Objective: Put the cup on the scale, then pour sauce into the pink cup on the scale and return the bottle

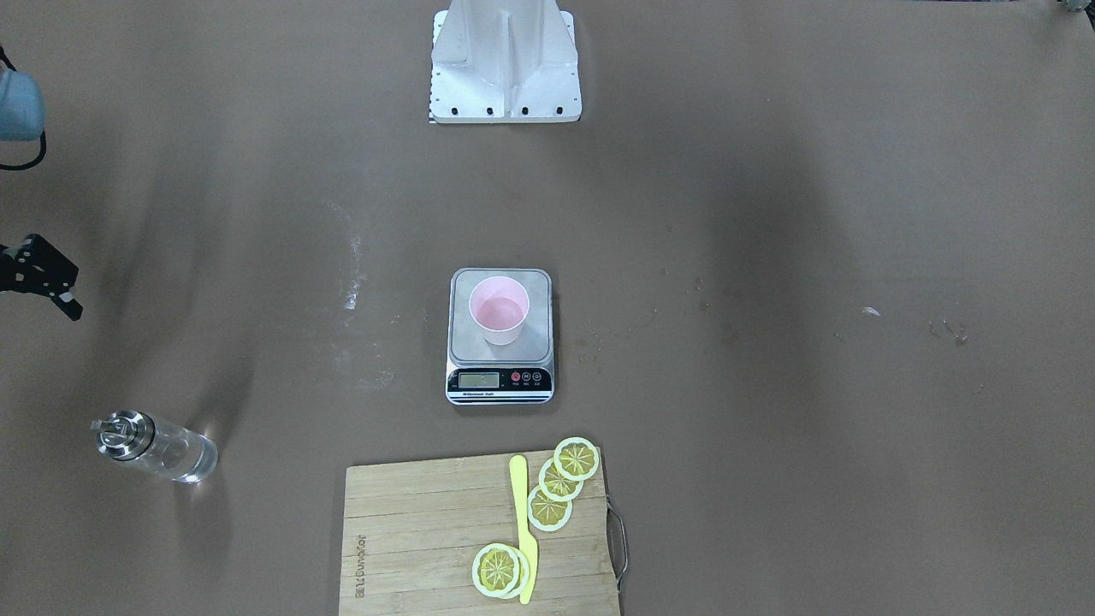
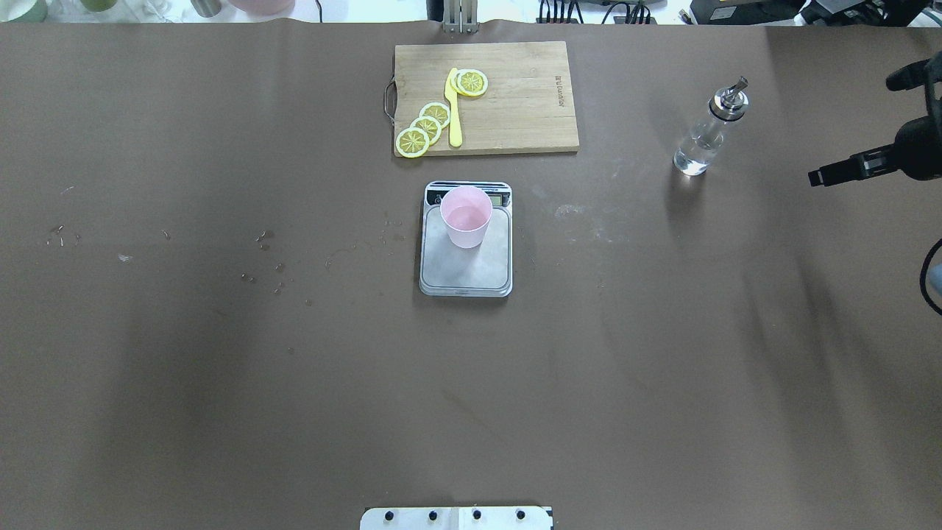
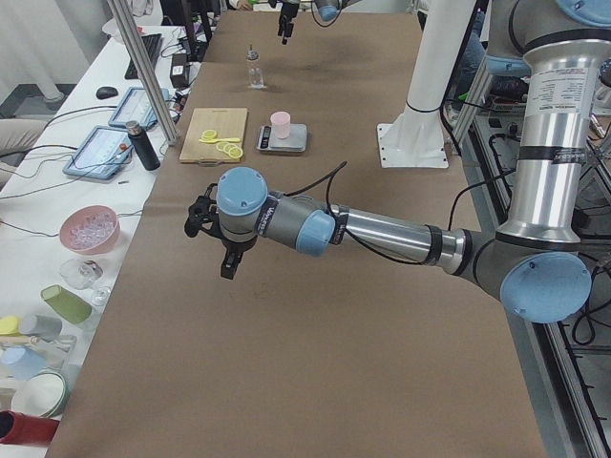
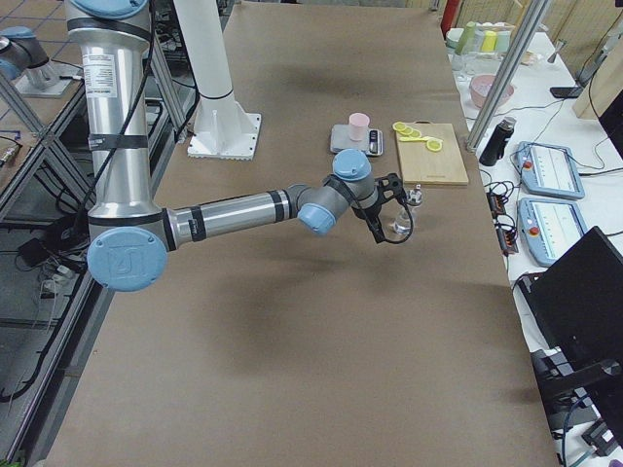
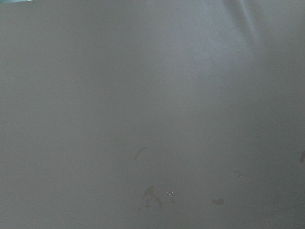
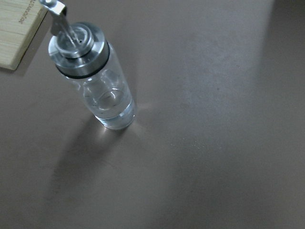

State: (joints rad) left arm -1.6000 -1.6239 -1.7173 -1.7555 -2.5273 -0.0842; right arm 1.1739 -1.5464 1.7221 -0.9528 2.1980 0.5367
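The pink cup (image 1: 499, 310) (image 2: 466, 216) stands upright on the silver scale (image 1: 500, 352) (image 2: 465, 276) at mid-table. Off to the robot's right, the clear glass bottle (image 1: 158, 445) (image 2: 705, 136) (image 6: 97, 83) with its metal spout stands upright on the table, a little clear sauce at its bottom. My right gripper (image 1: 53, 278) hovers beside the bottle, apart from it, open and holding nothing. Only the exterior left view shows my left gripper (image 3: 225, 260), raised over bare table far from the scale; I cannot tell whether it is open or shut.
A wooden cutting board (image 1: 411, 547) (image 2: 515, 110) carrying lemon slices and a yellow knife lies beyond the scale. The robot base (image 1: 505, 77) is on the near side. Small wet spots (image 2: 265, 258) mark the table's left half. Side benches hold tablets and bowls.
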